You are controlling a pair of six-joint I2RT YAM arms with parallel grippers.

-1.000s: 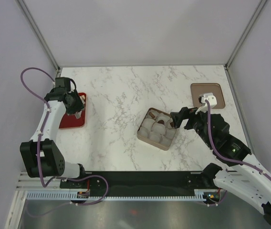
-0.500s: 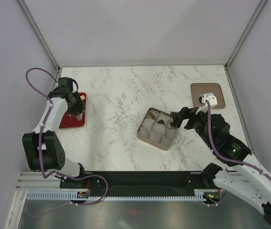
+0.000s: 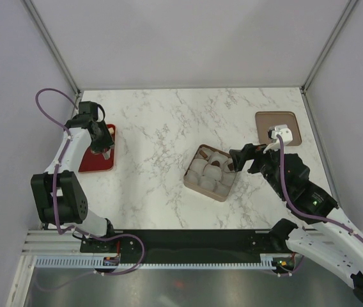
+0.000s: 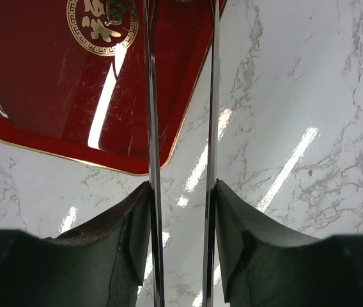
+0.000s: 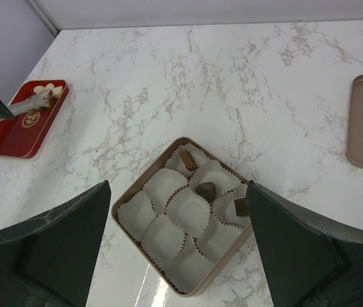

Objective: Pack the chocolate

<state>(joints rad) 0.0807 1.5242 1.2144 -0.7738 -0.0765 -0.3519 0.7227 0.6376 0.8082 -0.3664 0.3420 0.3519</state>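
A glossy red tray lies well left of the square tan box on the marble table, and a flat lid lies to the box's right. The right hand hovers just right of the box, spread wide and empty. The left hand has thin blades that reach the pale chocolate on the tray; whether they grip it I cannot tell. Three dark pieces sit in the box's pleated white paper cups.

Marble table, white with grey veins. Red tray mid-left (gold emblem on its floor). Square tan box centre, lined with white paper cups. Tan lid upper right, well apart.
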